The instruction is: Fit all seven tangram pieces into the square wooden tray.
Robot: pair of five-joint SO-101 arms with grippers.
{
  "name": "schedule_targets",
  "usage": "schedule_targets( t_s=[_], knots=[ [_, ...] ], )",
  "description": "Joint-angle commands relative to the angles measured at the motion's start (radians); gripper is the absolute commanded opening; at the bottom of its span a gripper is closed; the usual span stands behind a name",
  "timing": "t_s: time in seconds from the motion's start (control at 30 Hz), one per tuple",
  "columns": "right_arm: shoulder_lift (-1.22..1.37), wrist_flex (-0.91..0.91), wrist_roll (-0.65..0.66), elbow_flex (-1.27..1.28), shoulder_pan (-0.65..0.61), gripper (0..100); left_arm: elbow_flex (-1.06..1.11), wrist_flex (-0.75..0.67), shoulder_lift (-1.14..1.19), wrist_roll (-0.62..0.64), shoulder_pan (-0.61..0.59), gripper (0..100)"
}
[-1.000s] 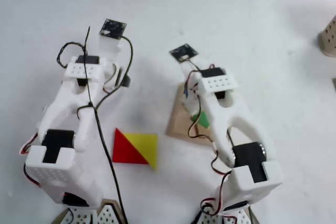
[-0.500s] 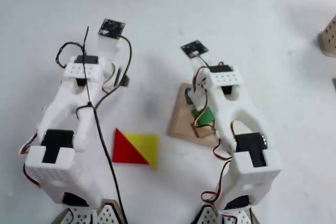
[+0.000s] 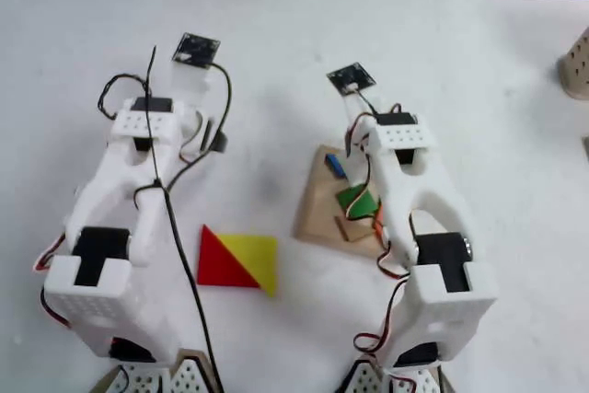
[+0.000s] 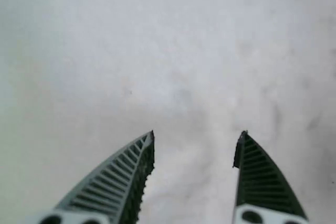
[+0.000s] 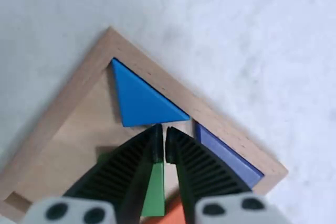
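Note:
The square wooden tray (image 3: pixel 311 213) lies tilted under my right arm (image 3: pixel 405 172). In the right wrist view the tray's rim (image 5: pixel 79 85) frames a light blue triangle (image 5: pixel 142 100) in its corner, a darker blue piece (image 5: pixel 226 150) along one side, a green piece (image 5: pixel 156 195) and an orange sliver (image 5: pixel 176 214). My right gripper (image 5: pixel 161 144) hangs shut just above them, holding nothing. From above, the green piece (image 3: pixel 354 200) and the blue one (image 3: pixel 335 165) show in the tray. A red triangle (image 3: pixel 217 261) and a yellow triangle (image 3: pixel 255 255) lie joined on the table, left of the tray. My left gripper (image 4: pixel 194 137) stands open over bare white table.
A perforated wooden block (image 3: pixel 576 66) sits at the table's right edge. The arm bases (image 3: pixel 184 375) stand at the near edge. Loose cables (image 3: pixel 166 181) trail over the left arm. The far half of the white table is bare.
My right arm has swung to the right and slightly away, uncovering more of the tray and the green piece in it. The left arm and the red and yellow triangles have stayed put.

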Motion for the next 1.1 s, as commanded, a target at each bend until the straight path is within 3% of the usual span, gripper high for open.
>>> schedule_targets(
  t_s=[0.0,0.2,0.4,0.77,1.07],
  knots=[
    [-0.038,0.024,0.0,-0.044,0.004,1.9,0.0,-0.021,-0.061,0.002,-0.013,25],
    [-0.249,0.125,-0.091,0.049,0.01,1.9,0.0,-0.023,-0.061,0.002,-0.013,25],
    [-0.429,0.008,-0.091,0.345,-0.005,1.9,0.0,-0.023,-0.061,0.002,-0.012,25],
    [-0.383,-0.071,-0.091,0.408,-0.004,1.9,0.0,-0.017,-0.061,0.003,-0.012,25],
    [-0.182,-0.073,-0.086,0.244,-0.001,1.9,0.012,-0.021,-0.062,0.003,-0.012,25]
  ],
)
